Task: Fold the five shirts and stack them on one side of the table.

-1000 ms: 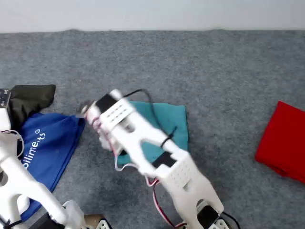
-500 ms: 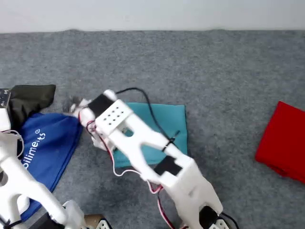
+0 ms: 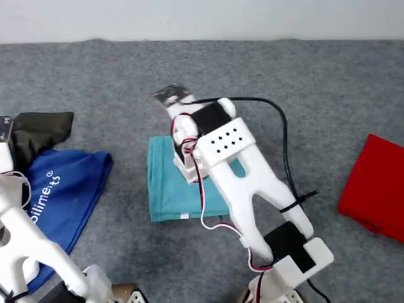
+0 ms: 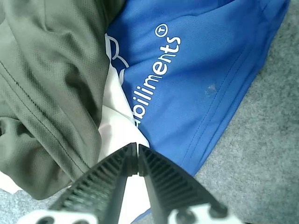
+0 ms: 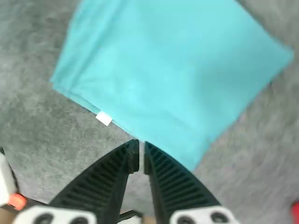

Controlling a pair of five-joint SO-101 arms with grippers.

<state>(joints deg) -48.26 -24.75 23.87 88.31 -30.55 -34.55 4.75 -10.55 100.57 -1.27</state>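
While the folded teal shirt [image 3: 165, 189] is laid mid-worktop [image 3: 303, 82], just beneath the right tool [image 5: 138, 145], whose jaws are pressed together and empty, the left tool [image 4: 138, 151], likewise closed, is held farther off over the blue shirt [image 4: 201, 70].

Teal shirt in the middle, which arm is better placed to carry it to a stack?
Right, probably. The right gripper hangs close above the folded teal shirt, while the left gripper sits over the blue shirt and olive shirt, well apart from it.
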